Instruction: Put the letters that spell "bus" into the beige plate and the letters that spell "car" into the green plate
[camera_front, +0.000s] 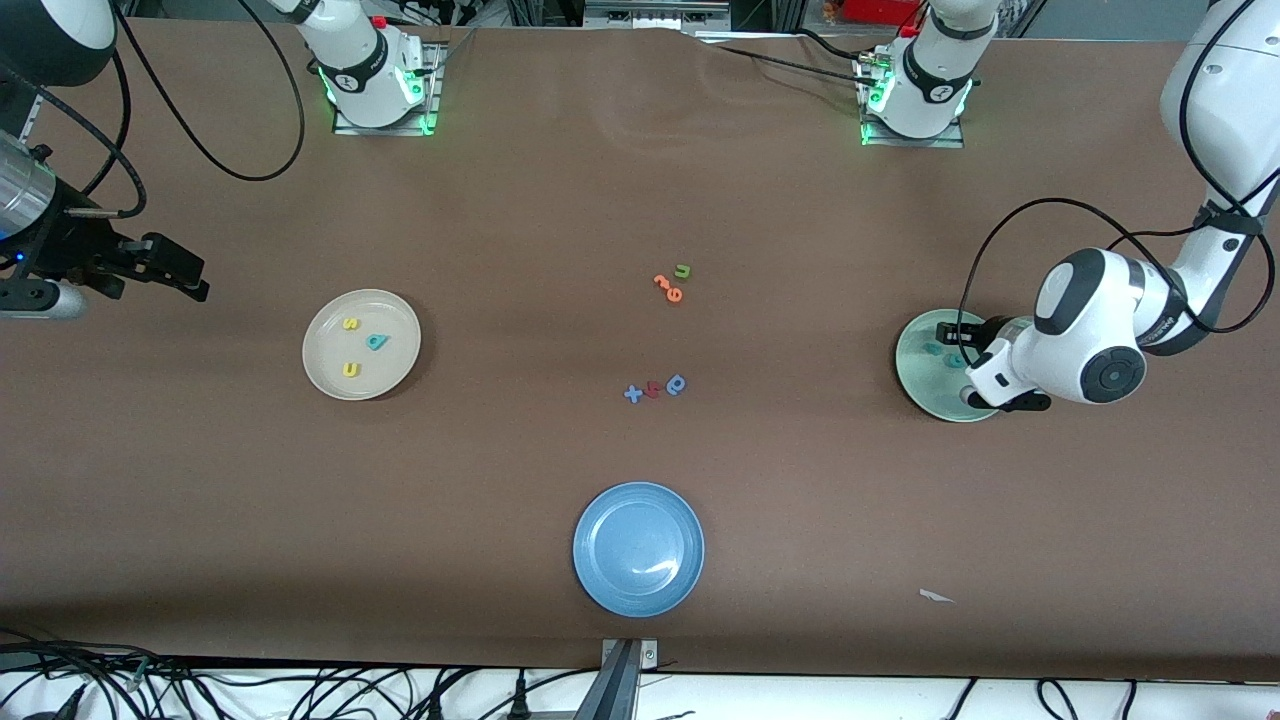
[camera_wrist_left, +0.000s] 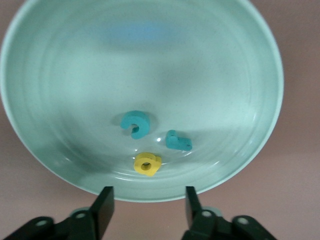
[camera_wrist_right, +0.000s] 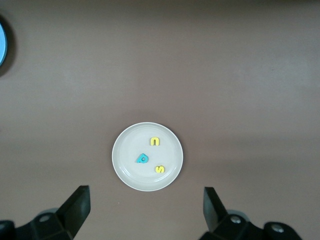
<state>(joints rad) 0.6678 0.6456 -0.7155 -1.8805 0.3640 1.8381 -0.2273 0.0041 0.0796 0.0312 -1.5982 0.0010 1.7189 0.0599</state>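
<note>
The green plate (camera_front: 920, 372) (camera_wrist_left: 150, 65) lies at the left arm's end of the table. In it lie a teal "c" (camera_wrist_left: 135, 123), a teal "r" (camera_wrist_left: 178, 141) and a yellow "a" (camera_wrist_left: 147, 163). My left gripper (camera_front: 975, 365) (camera_wrist_left: 148, 197) hangs open just over the plate's rim, holding nothing. The beige plate (camera_front: 395, 320) (camera_wrist_right: 130, 150) holds a yellow "s" (camera_front: 350, 324) (camera_wrist_right: 159, 169), a teal "b" (camera_front: 376, 342) (camera_wrist_right: 142, 158) and a yellow "u" (camera_front: 350, 370) (camera_wrist_right: 155, 141). My right gripper (camera_front: 190, 275) (camera_wrist_right: 146, 192) waits open and empty, high over the right arm's end of the table.
Orange letters (camera_front: 668, 288) and a green "u" (camera_front: 683, 270) lie mid-table. A blue "x" (camera_front: 633, 394), a red letter (camera_front: 653, 389) and a blue "a" (camera_front: 676, 384) lie nearer the camera. A blue plate (camera_front: 638, 548) sits by the front edge, a white scrap (camera_front: 935, 596) beside it.
</note>
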